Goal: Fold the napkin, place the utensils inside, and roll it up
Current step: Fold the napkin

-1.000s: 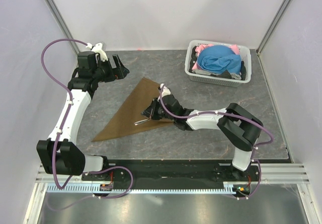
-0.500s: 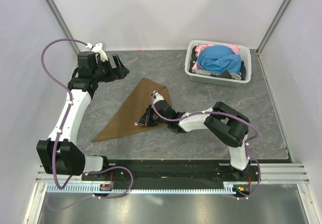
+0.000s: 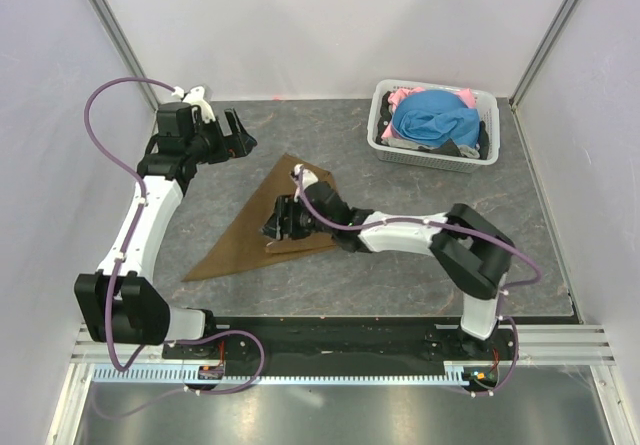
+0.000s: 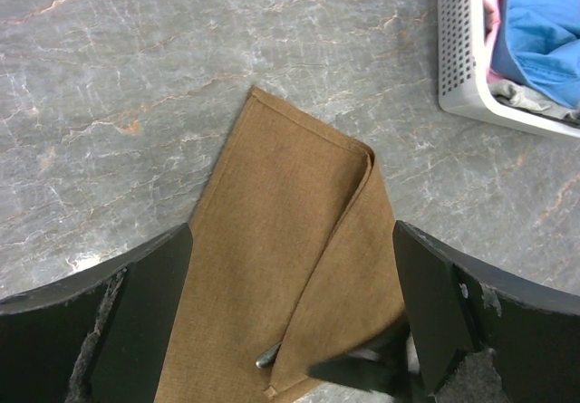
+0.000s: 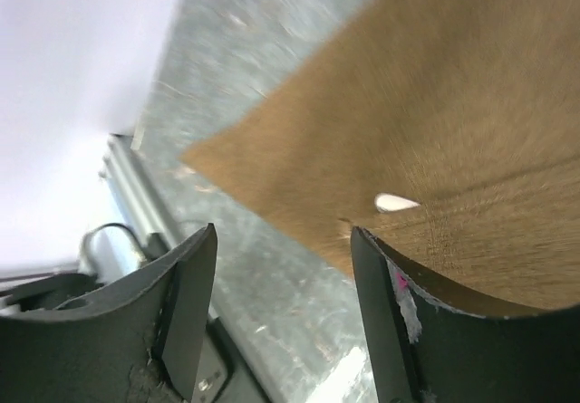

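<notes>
The brown napkin (image 3: 238, 242) lies folded in a long triangle at the table's middle-left. In the left wrist view a flap of the napkin (image 4: 281, 231) is laid over the fork (image 4: 266, 358), and only a silver tip sticks out at the flap's edge. That bright fork tip (image 5: 395, 203) also shows in the right wrist view. My right gripper (image 3: 276, 222) hovers low over the napkin's near right part, open, with nothing between its fingers (image 5: 284, 267). My left gripper (image 3: 237, 135) is held high behind the napkin, wide open and empty (image 4: 292, 276).
A white basket (image 3: 433, 155) holding blue and pink clothes stands at the back right, and its corner shows in the left wrist view (image 4: 462, 59). Grey marble table all round; the rail with the arm bases runs along the near edge.
My right gripper has gone from shut to open and moved left and a little back over the napkin. The left arm has stayed put.
</notes>
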